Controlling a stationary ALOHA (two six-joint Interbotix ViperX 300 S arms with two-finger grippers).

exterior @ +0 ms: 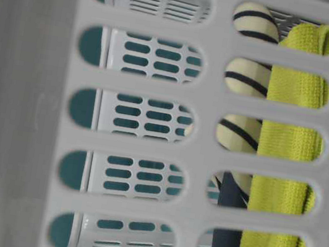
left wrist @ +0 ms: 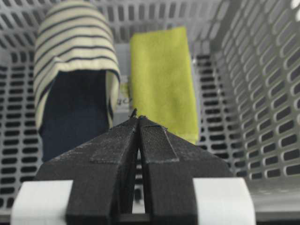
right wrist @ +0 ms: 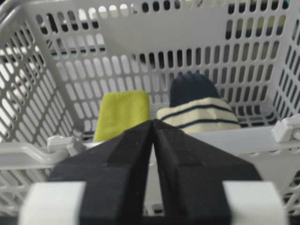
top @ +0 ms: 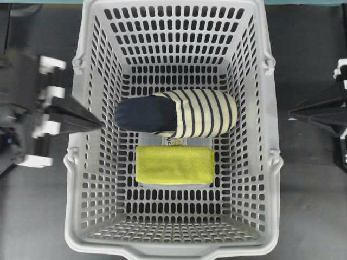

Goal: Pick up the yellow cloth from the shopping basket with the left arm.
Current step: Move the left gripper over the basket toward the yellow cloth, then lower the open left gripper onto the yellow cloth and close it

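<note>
yellow cloth flat in shopping basket; left gripper clenched, empty

The overhead exterior view looks straight down on the large light-grey perforated plastic basket, whose rim nearly fills the picture. The table-level exterior view sits very close against one basket wall, looking in through its slots. The left wrist view looks along its closed black pointed gripper over the basket floor. The right wrist view looks from outside the rim, across the interior. All four share the flat yellow-green terry cloth.
</note>
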